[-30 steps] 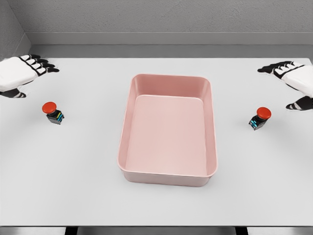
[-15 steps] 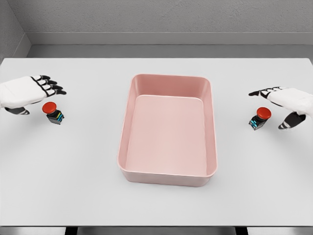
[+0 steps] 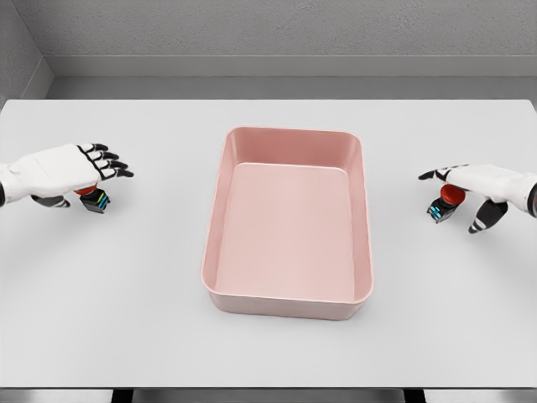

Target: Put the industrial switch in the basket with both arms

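A pink basket [image 3: 287, 225] stands in the middle of a white table [image 3: 151, 277], with its long side running away from the camera, and nothing lies inside it. There are two switches on the table, both outside the basket and well apart from it — one on each side. The left switch [image 3: 95, 200] has a red button on top and a dark body with small coloured marks; the left hand [image 3: 65, 170] is directly over it and covers most of the red button. The fingers [image 3: 107, 161] of this hand are stretched out toward the basket and are not closed around the switch. The right switch [image 3: 446, 204] stands upright, its red button on top. The right hand [image 3: 478, 186] is just above and beside it, with fingers spread and the thumb hanging down at the right of the switch — the hand is open and not gripping it.
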